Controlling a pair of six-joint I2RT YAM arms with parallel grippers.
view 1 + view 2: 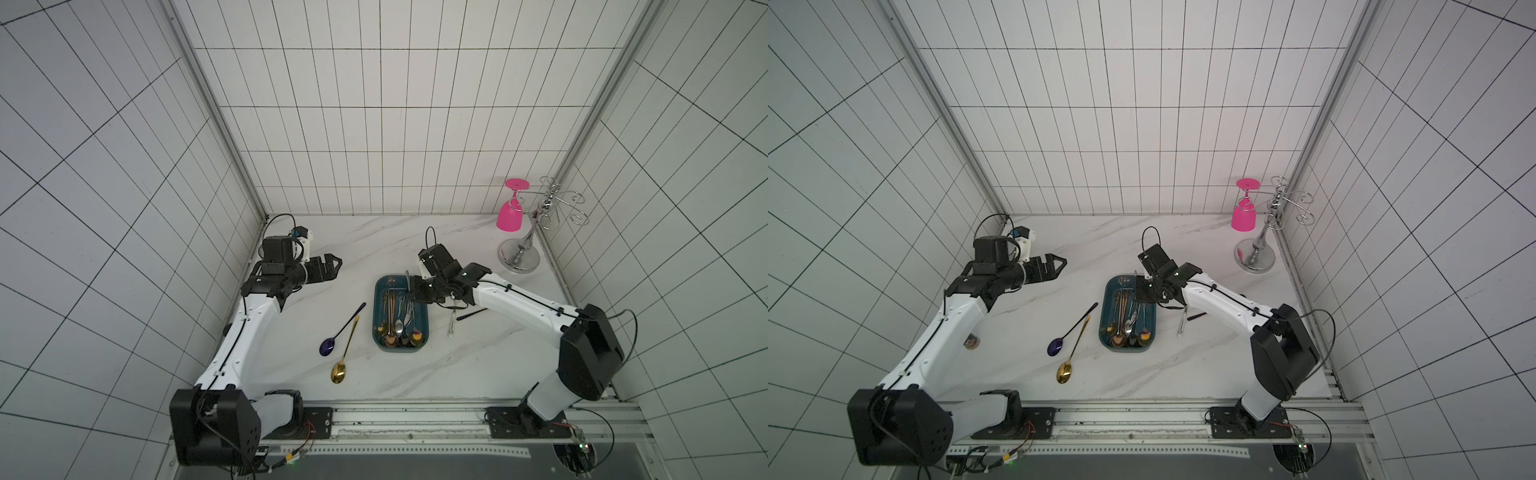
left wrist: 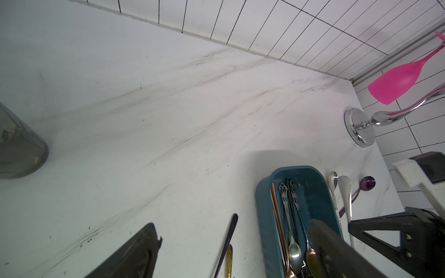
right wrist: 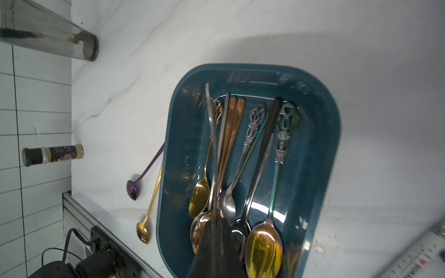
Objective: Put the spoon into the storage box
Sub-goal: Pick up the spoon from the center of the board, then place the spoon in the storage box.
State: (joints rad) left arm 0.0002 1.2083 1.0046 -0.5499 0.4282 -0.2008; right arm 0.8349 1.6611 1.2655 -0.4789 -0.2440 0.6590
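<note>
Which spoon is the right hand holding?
The plain silver spoon tilted above the storage box in the right hand; the other spoons lie ungripped.

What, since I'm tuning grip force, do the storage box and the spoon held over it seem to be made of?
Storage box: probably moulded plastic with a glossy teal finish, judging by the soft highlights on its walls and its rounded corners. Spoon in the right fingers: apparently polished silvery metal, perhaps stainless steel. Its thin handle shines bright grey, but the exact alloy cannot be told.
</note>
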